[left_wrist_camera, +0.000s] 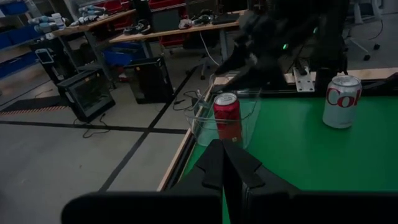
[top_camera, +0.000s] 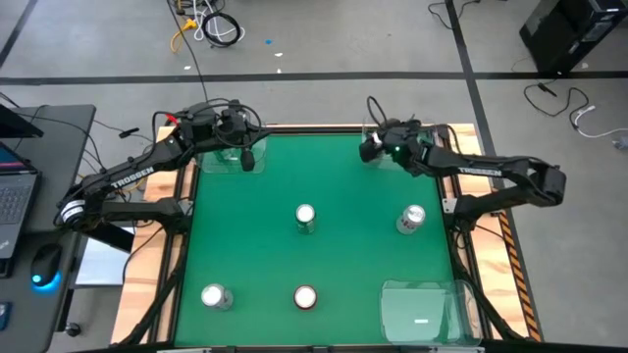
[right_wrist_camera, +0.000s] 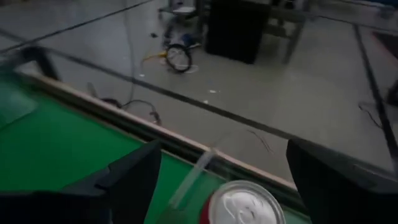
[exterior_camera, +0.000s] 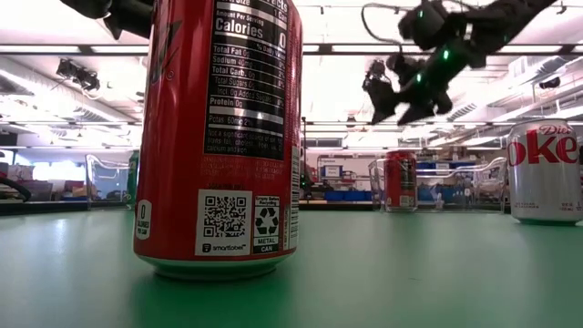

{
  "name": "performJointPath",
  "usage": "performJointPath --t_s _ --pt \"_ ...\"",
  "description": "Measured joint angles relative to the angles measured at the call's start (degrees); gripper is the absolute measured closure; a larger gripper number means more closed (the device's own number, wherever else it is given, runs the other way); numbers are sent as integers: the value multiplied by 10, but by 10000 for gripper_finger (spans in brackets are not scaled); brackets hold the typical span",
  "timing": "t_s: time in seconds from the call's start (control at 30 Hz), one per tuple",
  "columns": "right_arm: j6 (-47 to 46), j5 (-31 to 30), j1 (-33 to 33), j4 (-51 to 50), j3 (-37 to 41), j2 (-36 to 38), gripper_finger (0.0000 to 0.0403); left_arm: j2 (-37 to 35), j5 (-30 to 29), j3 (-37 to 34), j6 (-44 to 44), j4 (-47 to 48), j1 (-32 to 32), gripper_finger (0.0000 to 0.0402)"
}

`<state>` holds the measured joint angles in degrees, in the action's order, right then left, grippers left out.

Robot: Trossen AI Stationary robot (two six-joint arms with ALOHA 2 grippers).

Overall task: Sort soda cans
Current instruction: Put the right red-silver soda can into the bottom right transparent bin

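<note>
Four cans stand upright on the green table: a green-sided can [top_camera: 305, 218], a silver can [top_camera: 411, 219], another silver can [top_camera: 215, 296] and a red can [top_camera: 305, 297]. A second red can [right_wrist_camera: 242, 202] stands in the clear tray [left_wrist_camera: 205, 121] at the far right corner. My right gripper [right_wrist_camera: 224, 155] hangs open just above it, one finger on either side and apart from it [exterior_camera: 401, 100]. My left gripper [left_wrist_camera: 227, 165] is shut and holds nothing, over the far left tray [top_camera: 218, 157]. Something green [exterior_camera: 134, 178] shows in that tray.
A third clear tray [top_camera: 424, 309] sits at the near right corner. The table's middle strip between the two rows of cans is bare green mat [top_camera: 255, 245]. A laptop and mouse [top_camera: 44, 265] lie left of the table. Cables lie on the floor beyond the far edge.
</note>
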<state>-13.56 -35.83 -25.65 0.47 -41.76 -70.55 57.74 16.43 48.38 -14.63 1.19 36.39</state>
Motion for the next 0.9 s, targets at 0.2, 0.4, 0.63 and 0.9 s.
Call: performJointPath --t_s 0.2,0.4,0.63,0.9 --pt "12 151 51 -194 -105 38 100 0 0 0 0 6 0 401" --pt "-69 309 140 -443 -213 41 125 0 1 0 0 15 0 401" --pt "-206 311 265 -631 -261 38 90 0 1 0 2 15 0 401" --pt "-327 318 373 -776 -262 2 44 0 1 0 3 36 0 400"
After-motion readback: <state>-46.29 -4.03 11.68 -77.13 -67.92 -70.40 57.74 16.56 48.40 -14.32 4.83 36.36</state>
